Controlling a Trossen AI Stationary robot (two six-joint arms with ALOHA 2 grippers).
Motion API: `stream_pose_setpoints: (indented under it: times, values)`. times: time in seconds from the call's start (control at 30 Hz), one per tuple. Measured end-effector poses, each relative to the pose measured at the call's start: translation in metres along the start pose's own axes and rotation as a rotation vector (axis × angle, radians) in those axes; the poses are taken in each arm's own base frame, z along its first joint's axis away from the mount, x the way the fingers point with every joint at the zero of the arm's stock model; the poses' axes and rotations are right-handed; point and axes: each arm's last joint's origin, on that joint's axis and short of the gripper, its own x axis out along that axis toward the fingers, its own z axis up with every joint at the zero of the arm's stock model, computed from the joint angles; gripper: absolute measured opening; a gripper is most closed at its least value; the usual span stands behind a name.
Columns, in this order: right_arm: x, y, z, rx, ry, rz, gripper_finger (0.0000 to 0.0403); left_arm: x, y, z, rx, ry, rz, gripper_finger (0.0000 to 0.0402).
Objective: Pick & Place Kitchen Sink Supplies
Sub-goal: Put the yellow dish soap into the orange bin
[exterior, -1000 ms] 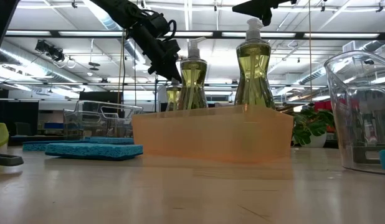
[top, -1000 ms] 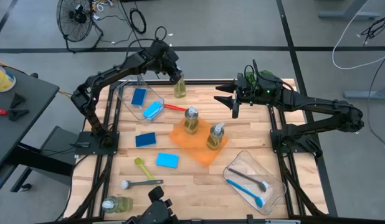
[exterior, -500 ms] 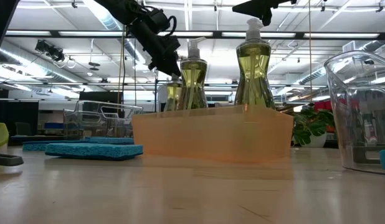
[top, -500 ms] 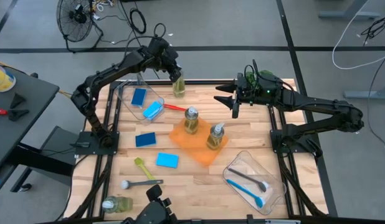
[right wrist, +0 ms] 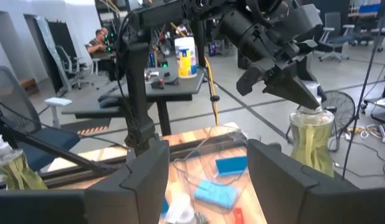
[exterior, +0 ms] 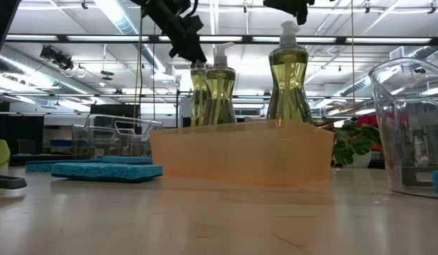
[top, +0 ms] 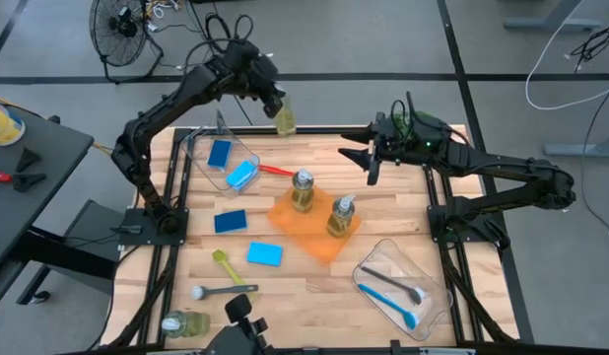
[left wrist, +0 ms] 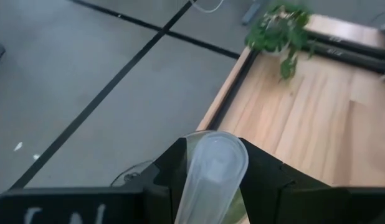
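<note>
Left gripper [top: 276, 102] is clamped on the pump top of one soap bottle [top: 285, 119], carrying it in the air over the table's [top: 304, 271] far edge, beyond the orange tray [top: 309, 235]. The left wrist view shows the bottle's clear neck [left wrist: 208, 171] pinched between the two dark fingers [left wrist: 264, 177]. From the low view the bottle [exterior: 198, 92] hangs behind the tray [exterior: 240, 152], its base hidden behind the wall.

Right gripper [top: 366, 163] hovers unladen beyond the tray's right side, jaws apart on nothing.

Two bottles [top: 303, 190] [top: 342, 216] stand upright in the tray. A fourth bottle [top: 184, 323] stands at the near left edge, well apart from the tray. Two sponges [top: 232, 166] lie in the clear bin [top: 201, 148] left of the tray; two more [top: 248, 238] rest on the table nearer than that bin. Blue and grey brushes [top: 391, 293] lie in the near-right bin [top: 435, 288].
</note>
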Motion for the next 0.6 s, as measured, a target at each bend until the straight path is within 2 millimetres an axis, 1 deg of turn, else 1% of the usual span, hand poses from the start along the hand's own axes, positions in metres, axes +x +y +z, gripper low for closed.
stream_pose_setpoints:
  times: [0.17, 0.27, 0.37, 0.6]
  values:
    - [-0.002, 0.001, 0.006, 0.014, -0.050, 0.007, 0.0215, -0.019, -0.002, 0.014, 0.002, -0.027, -0.045, 0.0118]
    - [-0.008, 0.002, 0.010, 0.019, -0.075, 0.011, 0.0215, -0.029, -0.006, 0.020, 0.023, -0.026, -0.088, 0.0118]
    - [-0.016, 0.003, 0.016, 0.017, -0.104, 0.014, 0.0215, -0.040, -0.013, 0.024, 0.060, -0.011, -0.132, 0.0118]
    - [-0.042, 0.006, 0.031, 0.014, -0.188, 0.021, 0.0215, -0.057, -0.038, 0.036, 0.125, -0.034, -0.225, 0.0118]
